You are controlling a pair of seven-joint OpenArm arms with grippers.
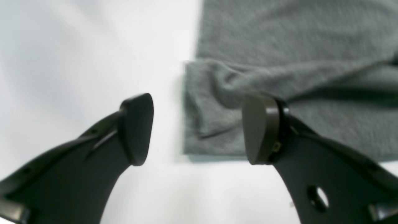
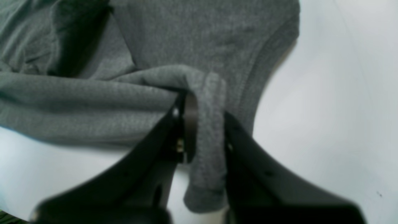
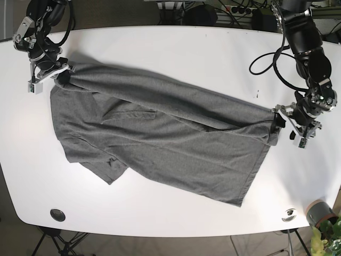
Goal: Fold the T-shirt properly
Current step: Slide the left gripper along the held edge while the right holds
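The grey T-shirt (image 3: 160, 133) lies spread across the white table (image 3: 170, 48), with its upper edge folded over into a long ridge. My right gripper (image 2: 206, 105) is shut on a fold of the shirt (image 2: 205, 46), and cloth hangs down between its fingers. In the base view that gripper (image 3: 57, 74) holds the shirt's far left corner. My left gripper (image 1: 197, 130) is open just above the table. One of its fingers (image 1: 136, 127) is over bare table and the other is over the shirt's corner (image 1: 217, 102). In the base view it (image 3: 282, 125) sits at the shirt's right edge.
A grey cup (image 3: 318, 212) and a plant stand at the table's front right corner. A black round port (image 3: 57, 214) and a metal one (image 3: 289, 213) sit near the front edge. Cables (image 3: 266, 58) hang by the left arm at the back right.
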